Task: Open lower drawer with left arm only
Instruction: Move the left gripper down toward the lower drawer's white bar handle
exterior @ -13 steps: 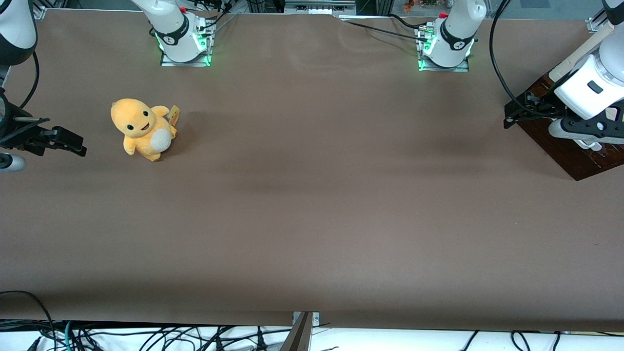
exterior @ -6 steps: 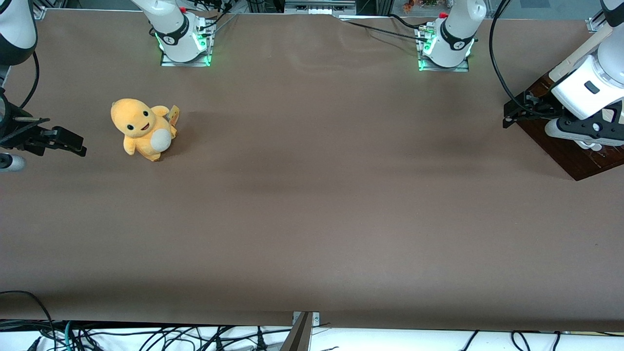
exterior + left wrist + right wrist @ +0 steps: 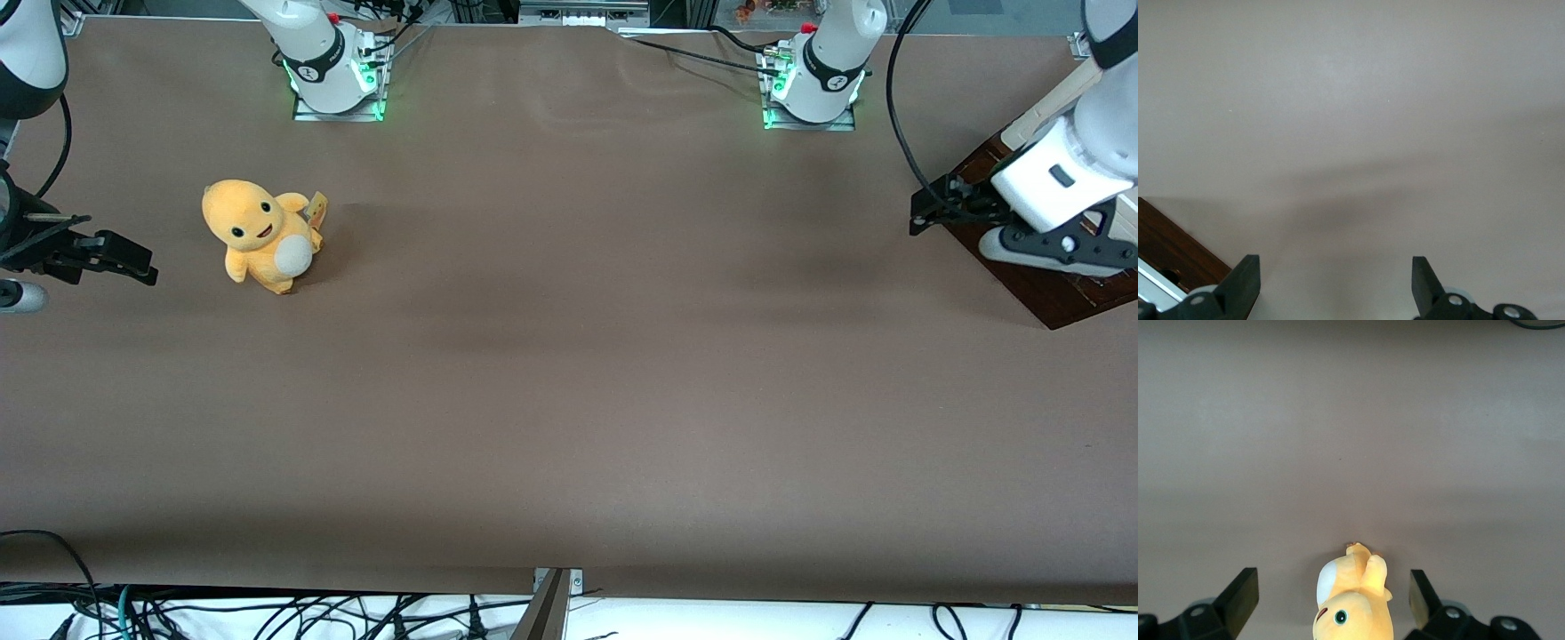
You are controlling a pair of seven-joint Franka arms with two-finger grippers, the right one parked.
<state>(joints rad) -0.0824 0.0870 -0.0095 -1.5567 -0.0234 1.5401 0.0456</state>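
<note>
The bench [image 3: 569,373] is one wide, bare brown surface across its middle and along the edge nearest the front camera, so a hand could pass there freely. The only loose obstacle is a yellow plush toy [image 3: 262,236], sitting toward the parked arm's end, well apart from everything at the working arm's end. There the end effector [image 3: 1335,273] hangs with its fingers spread wide over bare bench, just beside the dark-brown lower drawer [image 3: 1049,293]. A corner of that drawer and a strip of its pale bar handle [image 3: 1151,283] lie close beside one fingertip [image 3: 1245,280]; the gap between the fingers holds nothing.
</note>
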